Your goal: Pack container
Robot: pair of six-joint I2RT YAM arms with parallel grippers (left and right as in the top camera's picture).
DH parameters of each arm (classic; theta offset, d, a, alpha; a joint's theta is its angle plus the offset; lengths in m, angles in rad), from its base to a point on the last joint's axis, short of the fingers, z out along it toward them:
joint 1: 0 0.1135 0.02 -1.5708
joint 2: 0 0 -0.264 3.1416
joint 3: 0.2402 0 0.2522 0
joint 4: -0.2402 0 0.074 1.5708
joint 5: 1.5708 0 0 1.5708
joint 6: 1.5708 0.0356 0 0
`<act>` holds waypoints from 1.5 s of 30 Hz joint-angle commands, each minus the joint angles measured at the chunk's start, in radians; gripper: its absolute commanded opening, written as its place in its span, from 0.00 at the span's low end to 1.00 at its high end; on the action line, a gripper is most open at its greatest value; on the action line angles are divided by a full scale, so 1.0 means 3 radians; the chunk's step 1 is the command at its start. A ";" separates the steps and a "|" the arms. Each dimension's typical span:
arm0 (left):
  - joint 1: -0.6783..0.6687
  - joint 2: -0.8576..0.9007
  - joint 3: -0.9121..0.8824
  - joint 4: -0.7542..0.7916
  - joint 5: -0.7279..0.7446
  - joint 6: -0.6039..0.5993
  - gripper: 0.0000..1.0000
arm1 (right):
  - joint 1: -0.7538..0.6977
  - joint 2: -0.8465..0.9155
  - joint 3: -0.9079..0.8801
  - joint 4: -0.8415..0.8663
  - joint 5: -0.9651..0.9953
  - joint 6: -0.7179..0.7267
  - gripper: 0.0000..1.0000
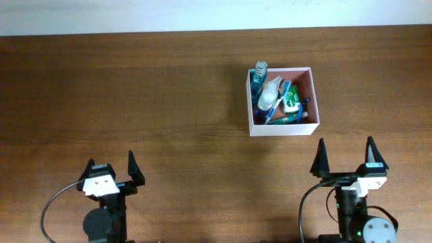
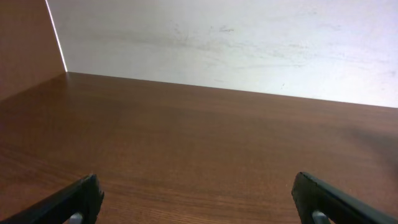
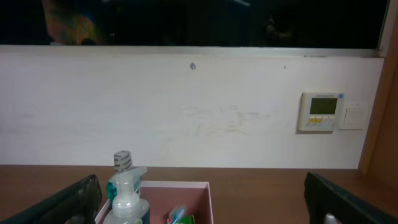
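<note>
Left tool (image 1: 111, 164): released, fingers spread wide with nothing between them, sitting at the near edge of the bench (image 1: 135, 88). Its wrist cam shows only wood grain and the white wall (image 2: 249, 43) behind.

Right tool (image 1: 345, 152): also released, fingers splayed and empty, at the near edge on the right side.

Container (image 1: 283, 128): on the bench ahead of the right tool and slightly to its left. It is well apart from both tools and closer to the far edge by the wall. It has thin white walls and a pinkish floor, which shows on the right side.

The contents are spread across most of the container:
- A white-topped pump bottle (image 1: 268, 94) stands upright among them.
- A clear blue bottle with a ribbed cap (image 1: 260, 71) is in the far-left corner, its cap poking above the rim.
- A green-and-white packet (image 1: 291, 104) is just right of the pump bottle.
- Thin blue items (image 1: 287, 118) lie by the near wall, too small to identify.

Right wrist cam also shows a wall controller with a green display (image 3: 322, 112).
</note>
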State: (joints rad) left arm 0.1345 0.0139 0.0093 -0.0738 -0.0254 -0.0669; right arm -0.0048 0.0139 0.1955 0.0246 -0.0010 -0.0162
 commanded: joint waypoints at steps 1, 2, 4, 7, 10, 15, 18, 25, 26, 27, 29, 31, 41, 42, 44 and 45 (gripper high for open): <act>0.0011 -0.0027 -0.0003 -0.0025 0.0038 0.0052 0.99 | 0.0038 -0.0034 -0.0042 0.0020 0.0018 -0.0020 0.99; 0.0011 -0.0027 -0.0003 -0.0025 0.0038 0.0052 0.99 | 0.0038 -0.0034 -0.0052 0.0019 0.0018 -0.0020 0.99; 0.0011 -0.0027 -0.0003 -0.0025 0.0038 0.0052 0.99 | 0.0038 -0.0034 -0.0090 0.0020 0.0018 -0.0019 0.99; 0.0011 -0.0027 -0.0003 -0.0025 0.0038 0.0052 0.99 | 0.0038 -0.0034 -0.0224 0.0048 0.0013 -0.0005 0.99; 0.0011 -0.0027 -0.0003 -0.0025 0.0038 0.0052 0.99 | 0.0038 -0.0034 -0.0313 0.0098 0.0003 -0.0006 0.99; 0.0011 -0.0027 -0.0003 -0.0025 0.0038 0.0052 0.99 | 0.0038 -0.0036 -0.0425 0.0121 0.0004 -0.0006 0.99; 0.0011 -0.0027 -0.0003 -0.0025 0.0038 0.0052 0.99 | 0.0038 -0.0036 -0.0490 0.0121 -0.0010 -0.0008 0.99; 0.0011 -0.0027 -0.0003 -0.0025 0.0038 0.0052 0.99 | 0.0038 -0.0036 -0.0599 0.0109 -0.0010 -0.0008 0.99; 0.0011 -0.0027 -0.0003 -0.0025 0.0038 0.0052 0.99 | 0.0038 -0.0036 -0.0628 0.0109 -0.0010 -0.0008 0.99; 0.0011 -0.0027 -0.0003 -0.0025 0.0038 0.0052 0.99 | 0.0038 -0.0036 -0.0633 0.0041 -0.0010 -0.0008 0.99; 0.0011 -0.0027 -0.0003 -0.0025 0.0038 0.0052 0.99 | 0.0041 -0.0036 -0.0633 -0.0071 -0.0011 -0.0006 0.99; 0.0011 -0.0027 -0.0003 -0.0025 0.0038 0.0052 1.00 | 0.0041 -0.0036 -0.0633 -0.0132 -0.0025 -0.0006 0.99; 0.0011 -0.0027 -0.0003 -0.0025 0.0038 0.0052 1.00 | 0.0041 -0.0036 -0.0633 -0.0336 -0.0084 -0.0008 0.99; 0.0011 -0.0027 -0.0003 -0.0025 0.0038 0.0052 0.99 | 0.0041 -0.0036 -0.0633 -0.0334 -0.0083 -0.0008 0.99; 0.0011 -0.0027 -0.0003 -0.0025 0.0038 0.0052 0.99 | 0.0038 -0.0036 -0.0633 -0.0336 -0.0083 -0.0008 0.99; 0.0011 -0.0027 -0.0003 -0.0025 0.0038 0.0052 0.99 | 0.0037 -0.0036 -0.0633 -0.0336 -0.0083 -0.0008 0.99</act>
State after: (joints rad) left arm 0.1345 0.0139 0.0093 -0.0738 -0.0254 -0.0669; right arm -0.0036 0.0139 0.0101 -0.0719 -0.0128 -0.0193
